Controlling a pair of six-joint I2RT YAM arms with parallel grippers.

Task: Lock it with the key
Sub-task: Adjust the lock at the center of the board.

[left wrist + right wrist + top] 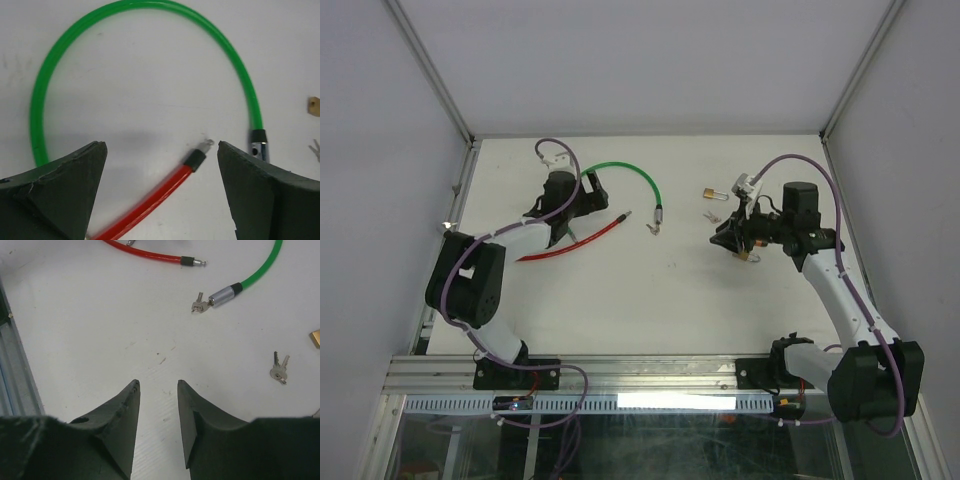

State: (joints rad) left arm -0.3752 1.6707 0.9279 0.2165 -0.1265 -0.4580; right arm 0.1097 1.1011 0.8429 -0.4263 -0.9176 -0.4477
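Note:
A green cable lock (630, 170) curves on the white table, its metal end (222, 294) with a small bunch of keys (198, 306) at its tip. A red cable (575, 240) lies below it, its black-capped end (196, 160) beyond my left gripper's open jaws. My left gripper (161, 147) is open and empty, low over the red cable. My right gripper (157, 382) is open a little and empty, above bare table. A second pair of keys (278, 371) lies behind it. A brass padlock (712, 194) lies farther back.
A small brass piece (748, 257) shows under the right gripper. The padlock's brass edge shows at the right of the right wrist view (315, 337). The table's metal rail (15, 370) runs along the near edge. White walls enclose the table.

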